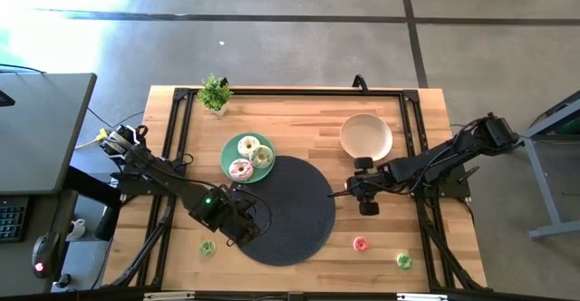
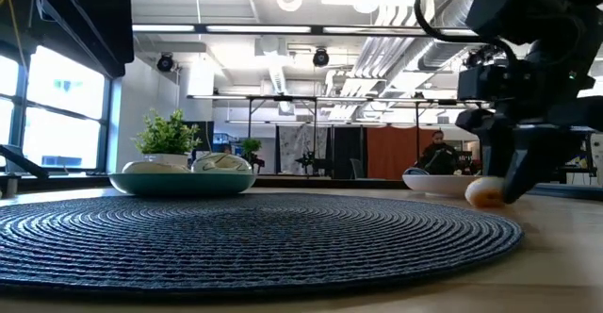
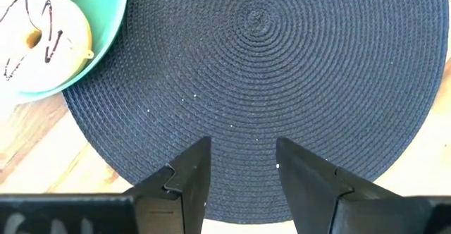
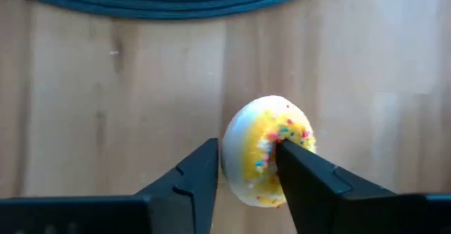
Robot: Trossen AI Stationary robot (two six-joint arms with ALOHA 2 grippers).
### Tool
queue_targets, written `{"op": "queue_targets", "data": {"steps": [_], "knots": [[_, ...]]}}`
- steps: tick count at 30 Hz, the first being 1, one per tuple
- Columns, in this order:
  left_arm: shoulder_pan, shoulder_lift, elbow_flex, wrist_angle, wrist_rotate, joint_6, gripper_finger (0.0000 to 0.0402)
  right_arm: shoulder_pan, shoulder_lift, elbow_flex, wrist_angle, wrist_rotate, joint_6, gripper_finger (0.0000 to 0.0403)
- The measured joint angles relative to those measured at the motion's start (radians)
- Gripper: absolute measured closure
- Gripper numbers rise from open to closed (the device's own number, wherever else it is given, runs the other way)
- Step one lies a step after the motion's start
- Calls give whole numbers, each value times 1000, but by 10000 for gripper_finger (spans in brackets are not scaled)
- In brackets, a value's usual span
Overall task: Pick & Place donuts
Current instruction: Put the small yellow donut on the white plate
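Note:
A tiny yellow-iced donut (image 4: pixel 264 160) with sprinkles stands on edge between the fingers of my right gripper (image 4: pixel 246 156), just off the dark mat's right edge (image 1: pixel 333 194). In the low view the donut (image 2: pixel 484 193) sits at table height beside the right gripper (image 2: pixel 513 176). Three larger donuts, white (image 1: pixel 247 144), pale green (image 1: pixel 263 156) and pink (image 1: pixel 240 169), lie on the mint-green plate (image 1: pixel 227 160). My left gripper (image 3: pixel 243 153) hangs open over the mat's near-left part (image 1: pixel 246 230). Tiny donuts lie on the wood: green (image 1: pixel 207 247), pink (image 1: pixel 361 244), green (image 1: pixel 403 261). My right gripper pinches the tiny yellow donut between its two fingers, one on the white underside (image 4: pixel 229 156) and one on the iced face (image 4: pixel 271 146). The fingers come from above, slanting down. The donut stands on edge, low at the table; whether it still rests on the wood I cannot tell.
A round dark woven mat (image 1: pixel 294 210) fills the table's middle. The beige bowl (image 1: pixel 366 136) stands by the far right, close behind the right arm. A small potted plant (image 1: pixel 216 92) stands at the far edge. Black rails (image 1: pixel 412 129) frame the tabletop.

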Motion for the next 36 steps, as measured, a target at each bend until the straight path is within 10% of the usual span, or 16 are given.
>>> {"op": "queue_targets", "data": {"steps": [8, 15, 25, 36], "knots": [[0, 0, 0, 9, -50, 5, 243, -53, 0, 122, -31, 269, -158, 387], [0, -1, 1, 26, -52, 0, 243, -263, 0, 193, -81, 679, -148, 364], [0, -1, 1, 74, -35, 53, 243, -602, 0, 109, -15, 284, -124, 388], [0, -1, 1, 74, -38, 90, 243, -676, 0, 95, 12, 83, -230, 285]]}}
